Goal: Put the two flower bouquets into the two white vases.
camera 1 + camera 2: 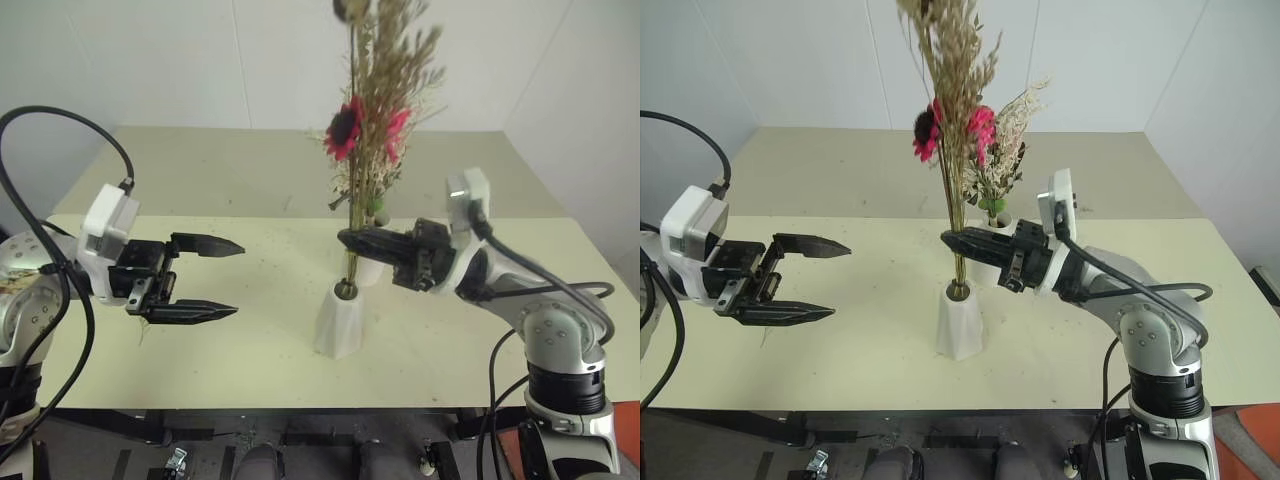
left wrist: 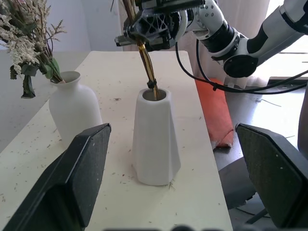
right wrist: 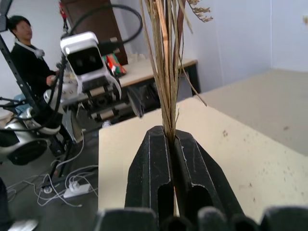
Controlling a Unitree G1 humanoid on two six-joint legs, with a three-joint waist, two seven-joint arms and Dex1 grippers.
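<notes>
- My right gripper (image 1: 952, 238) has its jaws clamped on the stems of the slim bouquet (image 1: 952, 120), just above the mouth of the faceted vase (image 1: 958, 322). The stem ends sit inside the mouth, as the left wrist view shows.
- How deep the stems go I cannot tell. If I let go while they are shallow, I think the tall, top-heavy bunch could lean out or drop onto the table (image 1: 870, 340).
- The faceted vase is narrow and stands free. A sideways pull from my right arm with the stems inside could tip it.
- The bottle vase (image 2: 74, 108) stands near, behind the faceted one, with the fuller bouquet (image 2: 26, 41) already in it. A toppling vase or a wide swing of my right arm might knock it or catch its blooms.
- These are dry stems, and bits already lie scattered on the table. Pushing down against the vase wall could snap them or shed more.
- My left gripper (image 1: 205, 280) hovers well to the left of the faceted vase, jaws apart and empty. If I bring it in to steady the vase, a careless approach could bump it instead.
</notes>
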